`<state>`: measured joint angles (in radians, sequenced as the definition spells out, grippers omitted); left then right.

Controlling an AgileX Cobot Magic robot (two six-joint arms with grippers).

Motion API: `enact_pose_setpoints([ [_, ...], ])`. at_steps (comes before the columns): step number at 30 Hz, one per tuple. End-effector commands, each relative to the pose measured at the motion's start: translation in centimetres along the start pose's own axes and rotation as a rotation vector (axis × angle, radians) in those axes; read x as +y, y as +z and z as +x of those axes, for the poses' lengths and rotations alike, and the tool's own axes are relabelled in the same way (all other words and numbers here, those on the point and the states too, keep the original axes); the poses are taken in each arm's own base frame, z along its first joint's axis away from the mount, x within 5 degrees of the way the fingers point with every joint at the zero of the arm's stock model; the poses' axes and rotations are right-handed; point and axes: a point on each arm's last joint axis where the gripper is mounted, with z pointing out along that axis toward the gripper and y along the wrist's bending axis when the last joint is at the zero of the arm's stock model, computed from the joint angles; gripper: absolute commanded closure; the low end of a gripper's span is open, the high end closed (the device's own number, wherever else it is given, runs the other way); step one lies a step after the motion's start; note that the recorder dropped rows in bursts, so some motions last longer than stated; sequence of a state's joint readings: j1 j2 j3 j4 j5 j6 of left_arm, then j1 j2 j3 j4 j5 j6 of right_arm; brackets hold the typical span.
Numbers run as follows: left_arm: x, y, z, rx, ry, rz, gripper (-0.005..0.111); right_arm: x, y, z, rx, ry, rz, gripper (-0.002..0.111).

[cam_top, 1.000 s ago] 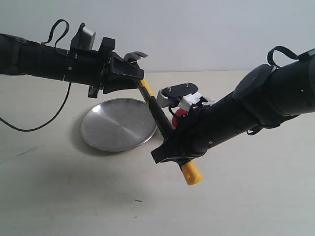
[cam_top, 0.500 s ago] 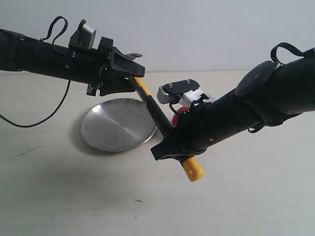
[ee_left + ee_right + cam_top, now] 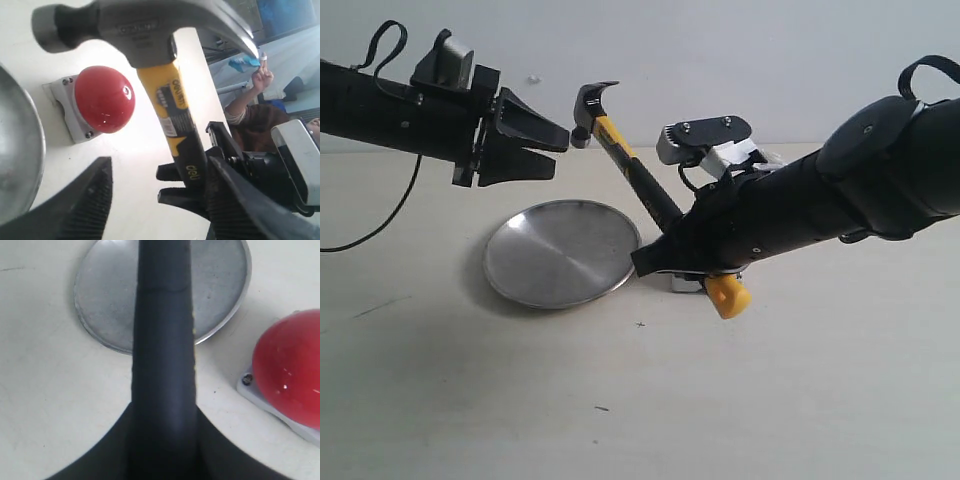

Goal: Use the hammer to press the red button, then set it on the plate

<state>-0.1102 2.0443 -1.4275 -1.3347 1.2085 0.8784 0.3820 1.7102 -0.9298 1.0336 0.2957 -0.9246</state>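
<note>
My right gripper [image 3: 667,256] is shut on the black handle of the hammer [image 3: 632,172], which slants up to the left. Its dark head [image 3: 140,25] hangs in the air and its yellow end cap [image 3: 728,297] points down to the right. My left gripper [image 3: 542,143] stands open just left of the head, with nothing between its fingers [image 3: 95,195]. The red button [image 3: 104,99] sits on its grey base on the table below the hammer; in the exterior view my right arm hides most of it. The silver plate [image 3: 555,255] lies left of the button.
A black cable [image 3: 380,250] from the left arm trails over the table at the far left. The right arm's wrist camera mount [image 3: 705,135] sticks up behind the hammer handle. A pale wall closes off the back of the table.
The left gripper has opened, let go of the hammer's neck and drawn back to the left. The right gripper has kept the handle and shifted slightly right and up, so the head now stands free.
</note>
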Motion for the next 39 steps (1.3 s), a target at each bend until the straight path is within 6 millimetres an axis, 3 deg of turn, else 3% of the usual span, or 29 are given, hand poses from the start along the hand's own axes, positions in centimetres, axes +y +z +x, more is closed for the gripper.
enact_pose_setpoints([
  [1, -0.9, -1.9, -0.3, -0.008, 0.020, -0.028, 0.073, 0.1, -1.7, -1.3, -0.089, -0.008, 0.043, 0.108],
  [5, -1.5, -3.0, -0.4, -0.016, 0.047, -0.051, 0.107, 0.3, -3.1, -1.6, -0.098, -0.007, 0.067, 0.108],
  [15, -4.1, -5.5, 0.1, -0.068, 0.091, -0.068, 0.107, -0.4, -7.9, -0.6, 0.053, -0.039, 0.270, 0.108],
  [18, -5.2, -6.8, 1.0, -0.092, 0.094, -0.078, 0.107, -0.2, -9.4, 0.1, 0.017, -0.038, 0.282, 0.108],
  [22, -6.4, -8.2, 3.1, -0.151, 0.103, -0.145, 0.107, 0.0, -10.8, 1.8, -0.028, -0.053, 0.284, 0.108],
  [30, -7.5, -11.3, 8.7, -0.473, 0.089, -0.504, 0.107, -0.3, -13.7, 4.8, -0.005, -0.040, 0.365, 0.108],
  [39, -9.7, -14.8, 18.5, -0.922, 0.031, -0.714, 0.107, -0.5, -15.8, 7.5, -0.080, 0.028, 0.411, 0.108],
])
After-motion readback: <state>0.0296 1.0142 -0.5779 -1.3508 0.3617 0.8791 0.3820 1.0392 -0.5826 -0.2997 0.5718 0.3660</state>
